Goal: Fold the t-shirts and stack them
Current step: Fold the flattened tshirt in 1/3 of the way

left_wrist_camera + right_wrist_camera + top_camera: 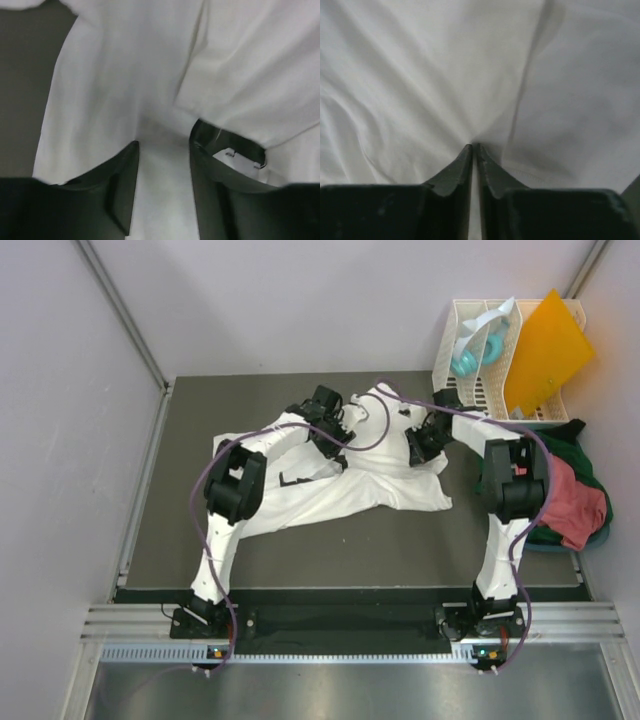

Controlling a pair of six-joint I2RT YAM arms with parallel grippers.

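Note:
A large white t-shirt (pixel 330 495) lies crumpled on the dark mat, its far part bunched up between the two arms. My left gripper (pixel 338 427) hovers over its upper middle. In the left wrist view the left gripper (pixel 164 145) has its jaws apart, with flat white cloth (pixel 125 75) under and between them. My right gripper (pixel 418 445) is at the shirt's far right part. In the right wrist view the right gripper (pixel 474 146) is shut, and white fabric (pixel 445 75) puckers at its tips. A salmon-red t-shirt (pixel 578 508) and a dark green t-shirt (pixel 572 440) lie heaped at the right edge.
A white slatted rack (pixel 480 390) stands at the back right, holding an orange sheet (pixel 545 350) and a teal object (pixel 468 360). The dark mat (pixel 190 540) shows bare left of and in front of the shirt. Purple cables loop over both arms. Grey walls close in the sides.

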